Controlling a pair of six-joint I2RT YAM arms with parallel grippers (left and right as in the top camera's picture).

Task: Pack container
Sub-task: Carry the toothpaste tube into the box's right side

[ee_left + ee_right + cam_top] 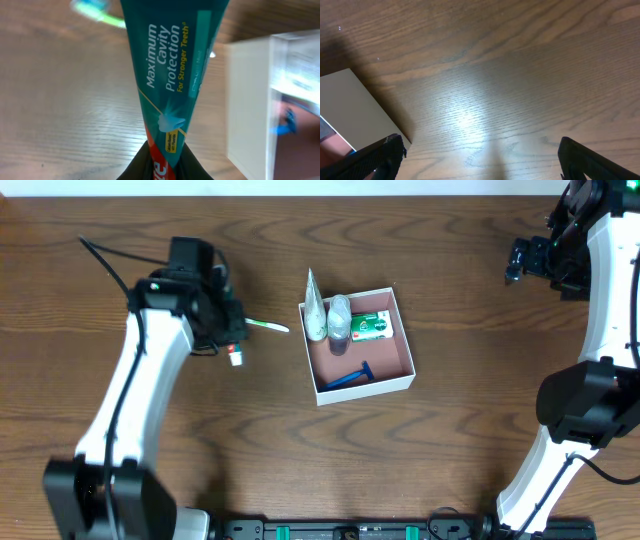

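Fingers [192, 169] of L gripper [162, 167] pinch toothpaste tube [165, 65], toothbrush [95, 11] beside, container [250, 100] near

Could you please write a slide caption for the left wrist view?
Left gripper clamps a teal toothpaste tube above the wooden table, beside the white-walled container.
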